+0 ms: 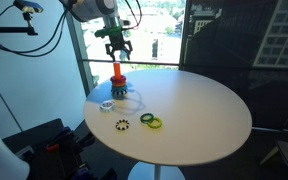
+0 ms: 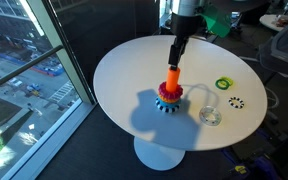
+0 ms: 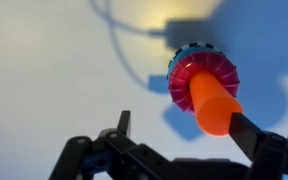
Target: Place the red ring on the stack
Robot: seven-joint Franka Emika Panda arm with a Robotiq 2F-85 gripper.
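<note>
In an exterior view we saw the small white ring (image 1: pixel 106 105) left of centre on the round white table (image 1: pixel 199 120). Just right of it stood the stack (image 1: pixel 116 78), with the gripper (image 1: pixel 116 56) hanging straight above the orange peg, in the upper middle of the frame. Further right lay a white toothed ring (image 1: pixel 122 125), then a dark ring (image 1: pixel 146 117) touching or just beside the yellow-green ring (image 1: pixel 155 123) (too small to tell which).

In the other outside picture the red ring (image 2: pixel 169 95) sat around the peg (image 2: pixel 172 78), on other rings above the dark toothed base (image 2: pixel 166 106). The gripper (image 2: pixel 175 60) was right over the peg top. Right of that lay a clear ring (image 2: pixel 210 113), the green ring (image 2: pixel 224 84) and a white toothed one (image 2: pixel 236 101).

Wrist view: the gripper (image 3: pixel 179 120) came in from the bottom edge with its fingers (image 3: pixel 124 125) spread wide and nothing held. At right of centre the red ring (image 3: pixel 206 72) circled the peg (image 3: pixel 216 105), above the base (image 3: pixel 189 48).
</note>
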